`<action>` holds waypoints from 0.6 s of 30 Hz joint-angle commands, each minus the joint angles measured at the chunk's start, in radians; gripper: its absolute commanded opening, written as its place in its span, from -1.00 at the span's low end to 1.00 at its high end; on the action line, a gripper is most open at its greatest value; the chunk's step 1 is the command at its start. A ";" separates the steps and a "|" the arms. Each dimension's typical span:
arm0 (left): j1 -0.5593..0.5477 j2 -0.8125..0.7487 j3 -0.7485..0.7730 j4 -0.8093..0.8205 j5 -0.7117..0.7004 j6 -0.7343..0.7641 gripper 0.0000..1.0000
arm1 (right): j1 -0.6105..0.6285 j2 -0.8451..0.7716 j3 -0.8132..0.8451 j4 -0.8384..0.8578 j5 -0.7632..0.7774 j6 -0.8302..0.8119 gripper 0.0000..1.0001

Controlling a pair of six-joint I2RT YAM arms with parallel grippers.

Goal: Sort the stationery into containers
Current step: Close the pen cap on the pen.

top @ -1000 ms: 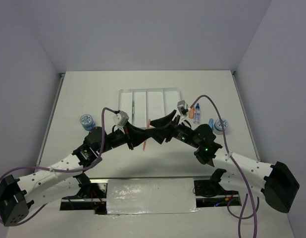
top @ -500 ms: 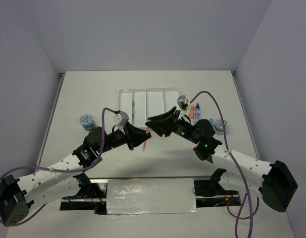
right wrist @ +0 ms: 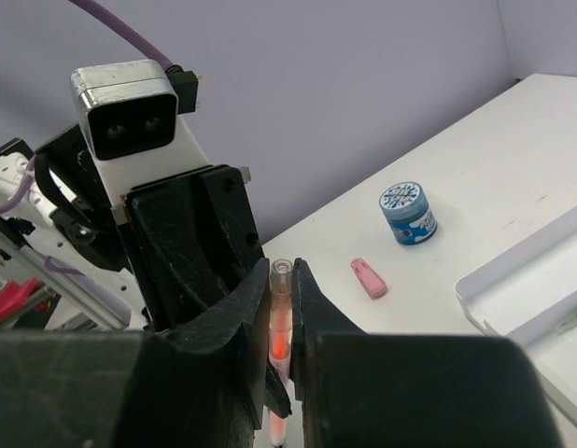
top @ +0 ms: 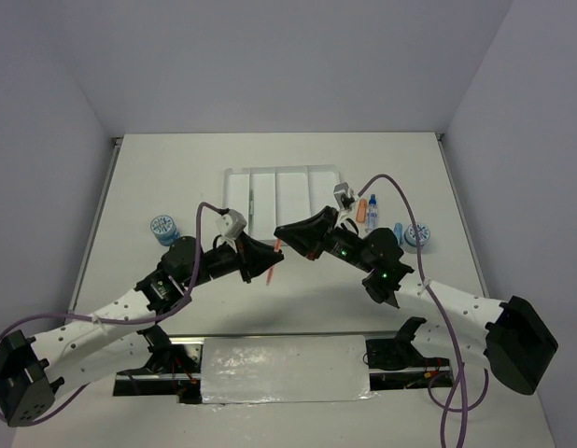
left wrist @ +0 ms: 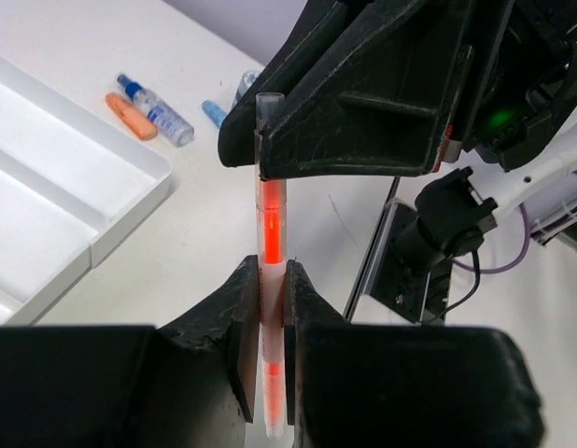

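White plastic tray (top: 294,196), four compartments: I count one thin green pen (top: 252,203), second from left. Orange pen (left wrist: 272,219), 6 o'clock of tray: my left pincer (left wrist: 272,280) and right pincer (right wrist: 281,280) both clamp it.

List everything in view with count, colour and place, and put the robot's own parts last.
tray: one, white, four compartments, mid-table
thin green pen: one, green, in the tray's second compartment from the left
orange pen: one, orange, held between both grippers
left roll: one, blue-white, left of the tray
right roll: one, blue-white, far right
bottle: one, clear, blue cap, right of the tray
orange capsule: one, orange, beside the bottle
blue capsule: one, blue, beside the right roll
pink capsule: one, pink, near the left roll
table: one, white
left gripper: one, black, shut on the orange pen
right gripper: one, black, shut on the orange pen
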 commanded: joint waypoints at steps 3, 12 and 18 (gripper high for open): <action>0.001 -0.001 0.133 0.046 -0.001 0.082 -1.00 | -0.007 0.075 -0.106 0.137 -0.026 0.022 -1.00; 0.065 0.063 0.265 0.043 0.080 0.124 -1.00 | 0.045 0.153 -0.200 0.211 -0.014 0.017 -1.00; 0.122 0.028 0.265 0.061 0.114 0.099 -1.00 | 0.090 0.217 -0.256 0.261 0.026 0.026 -1.00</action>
